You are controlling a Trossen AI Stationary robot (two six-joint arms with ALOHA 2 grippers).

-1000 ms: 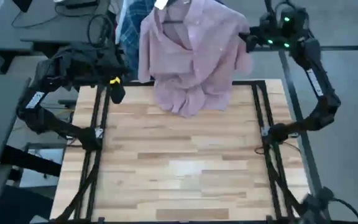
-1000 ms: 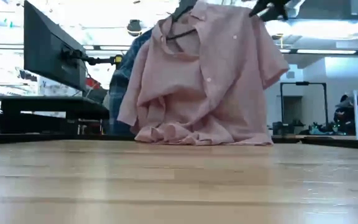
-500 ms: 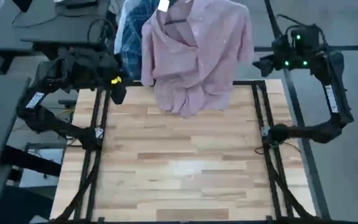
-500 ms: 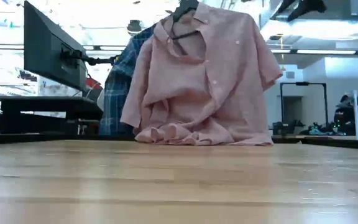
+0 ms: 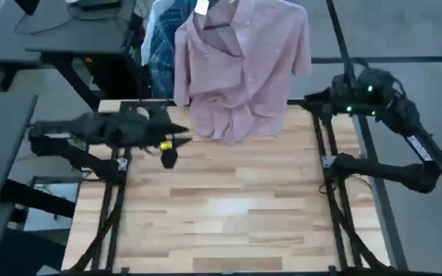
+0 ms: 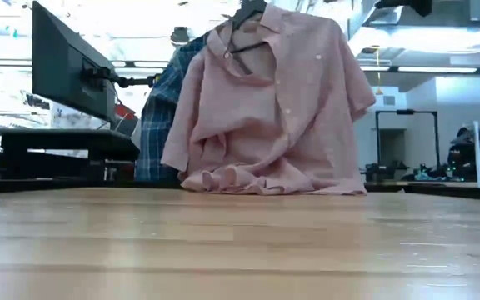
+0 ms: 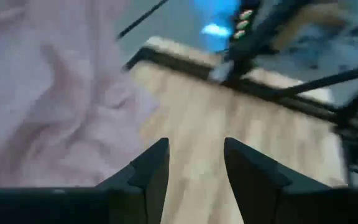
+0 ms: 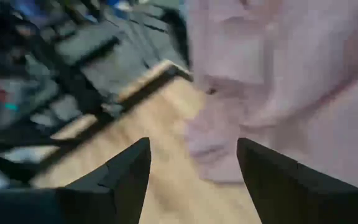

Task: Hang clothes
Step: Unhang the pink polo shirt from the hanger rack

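Note:
A dusty pink shirt (image 5: 240, 69) hangs on a dark wire hanger (image 6: 247, 18) at the table's far edge. Its lower hem (image 6: 265, 182) lies bunched on the wood. A blue-and-white plaid shirt (image 5: 159, 50) hangs behind it to the left and also shows in the low view (image 6: 158, 108). I cannot make out the white shirt. My left gripper (image 5: 181, 130) is open and empty over the table's far left, just left of the pink hem (image 7: 55, 106). My right gripper (image 5: 310, 100) is open and empty at the far right corner, facing the pink shirt (image 8: 278, 74).
The wooden table top (image 5: 221, 207) stretches toward the near edge, with dark frame rails (image 5: 332, 192) along both sides. Desks and a monitor (image 6: 65, 71) stand beyond the far left. A person sits in the room at the far right (image 6: 465, 150).
My right gripper has drawn away from the pink shirt's shoulder, going toward the table's right edge, then down and nearer. My left gripper has swung from the far left corner out over the table toward the pink hem. The pink shirt has settled back slightly on its hanger.

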